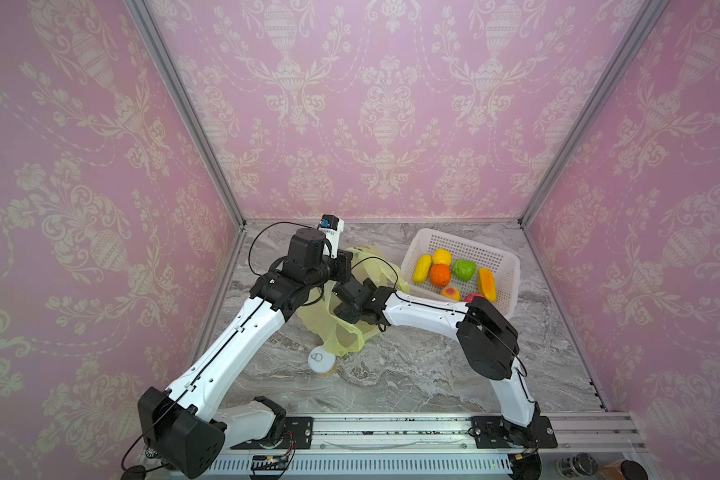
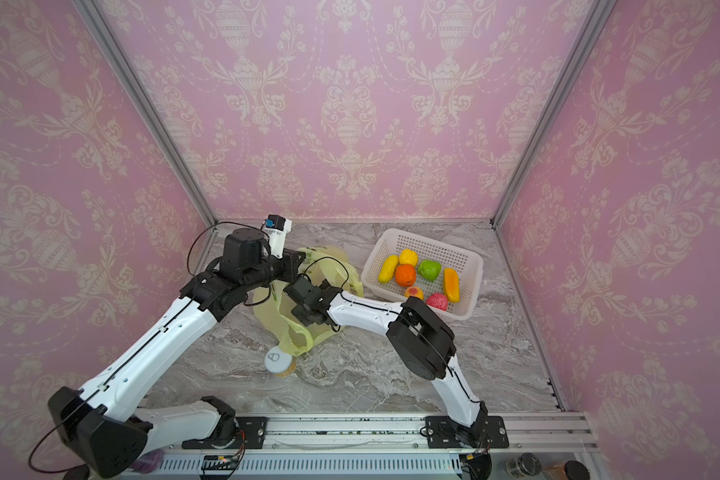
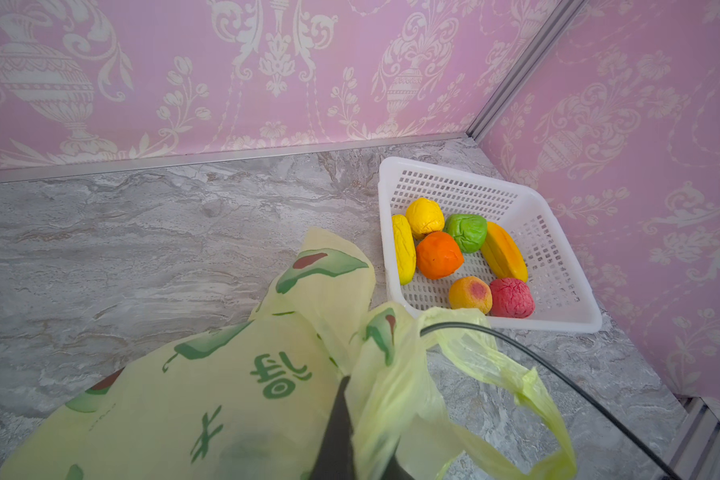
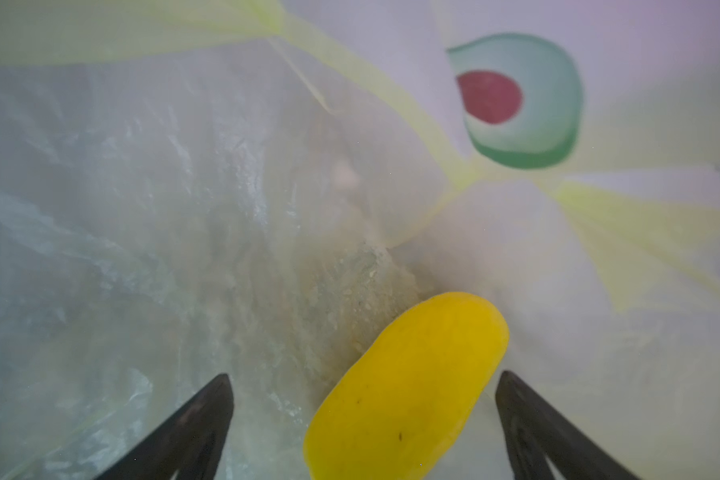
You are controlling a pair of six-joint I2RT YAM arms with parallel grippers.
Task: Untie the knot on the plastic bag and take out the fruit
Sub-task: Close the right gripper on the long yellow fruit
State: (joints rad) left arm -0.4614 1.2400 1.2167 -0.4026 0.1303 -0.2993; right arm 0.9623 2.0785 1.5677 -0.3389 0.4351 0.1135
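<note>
Fingers [image 4: 192,428] straddle yellow fruit [image 4: 408,386], plastic bag [image 4: 142,166] enclosing them.

Both top views: bright, even, diffuse light from above. The shadow on the counter [image 1: 412,374] under the right arm [image 1: 433,309] is faint and soft-edged. Strong wide-angle stretch (the straight frame rails [image 1: 184,112] splay outward toward the corners). The wallpaper [image 1: 59,208] softens at the edges.

Left wrist view: basket [image 3: 516,324] and fruit [image 3: 439,255] crisp, no glare. The plastic bag [image 3: 225,395] goes slightly soft nearest the lens.

Right wrist view: milky, low contrast behind bag film. The yellow fruit [image 4: 408,386] is fairly sharp, and so are the dark fingers [image 4: 200,419] of the right hand [image 4: 363,376].
</note>
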